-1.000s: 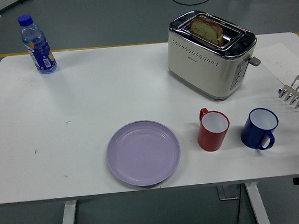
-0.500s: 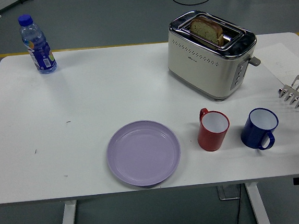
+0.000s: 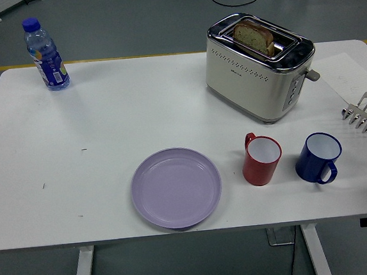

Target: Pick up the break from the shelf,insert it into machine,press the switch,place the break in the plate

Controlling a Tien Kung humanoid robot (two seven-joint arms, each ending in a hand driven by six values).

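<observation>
neither hand is in frame, left or right, so you cannot tell whether their fingers are wide, narrow or holding anything.

bread slice: standing in the slot of the cream toaster, top half proud of the rim, far right part of the white table. judged: insertion done; whether the lever has been pressed and released is not readable from here. remaining step looks like the lift to the plate.

risks for your next move:
- slice sits partly down in the slot; a pinch on the exposed crust alone could tear or drop it.
- slot walls are close either side, so thick fingers could snag the chrome top and shove the toaster.
- the carry path to the lilac plate passes near the red mug; a low arm could tip it.

containers:
- lilac plate, near edge centre: nothing on it.
- red mug and blue mug, side by side right of the plate: both appear empty, white inside.
- water bottle, far left: capped, upright.
- metal toast rack, right edge: no slices in it.
</observation>
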